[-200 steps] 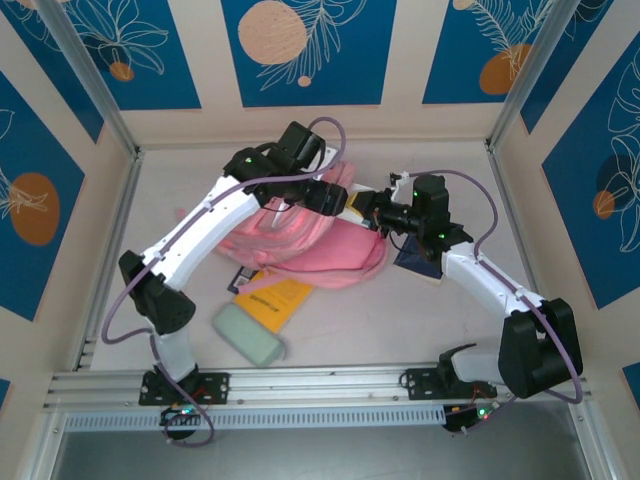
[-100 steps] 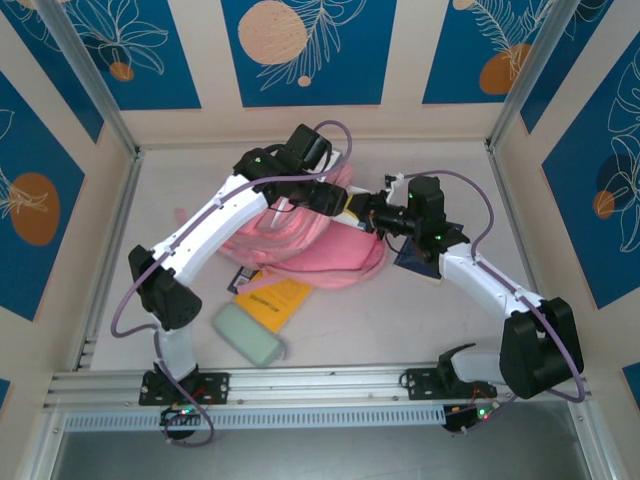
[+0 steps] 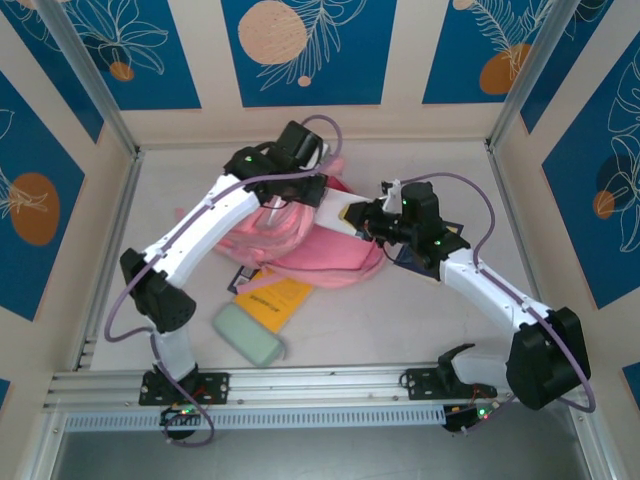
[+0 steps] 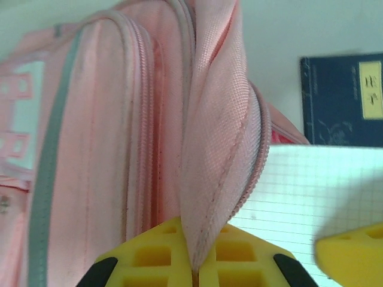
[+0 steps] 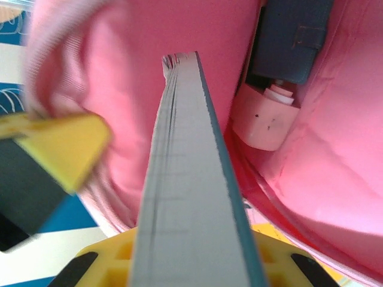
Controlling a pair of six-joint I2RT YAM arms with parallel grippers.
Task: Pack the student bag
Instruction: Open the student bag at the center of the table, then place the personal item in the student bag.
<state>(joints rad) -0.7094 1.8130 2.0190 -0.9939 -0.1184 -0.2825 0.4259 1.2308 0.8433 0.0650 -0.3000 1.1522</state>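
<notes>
Student bag [image 3: 330, 252] is lying midway across the table [image 3: 400, 320], and the left claw [image 4: 194, 266], spread a second ago, is now pinching the zip edge of its mouth. The right claw [image 5: 191, 257] is clamping a squared notebook [image 5: 185, 167] edge-on into the opening, so loading is looking ready to proceed. An orange booklet [image 3: 272, 298], a green case [image 3: 248, 335] and a dark book [image 4: 344, 98] are waiting on the pale surface, with blue leaf-print panels [image 3: 300, 50] lining the walls.

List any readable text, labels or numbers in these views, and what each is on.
Nothing reads clearly.
Yellow label on the dark blue book: dark characters, too blurred to read.
Orange booklet: a dark line of print, too small to read.
Grid notebook: ruled squares, no writing visible.
</notes>
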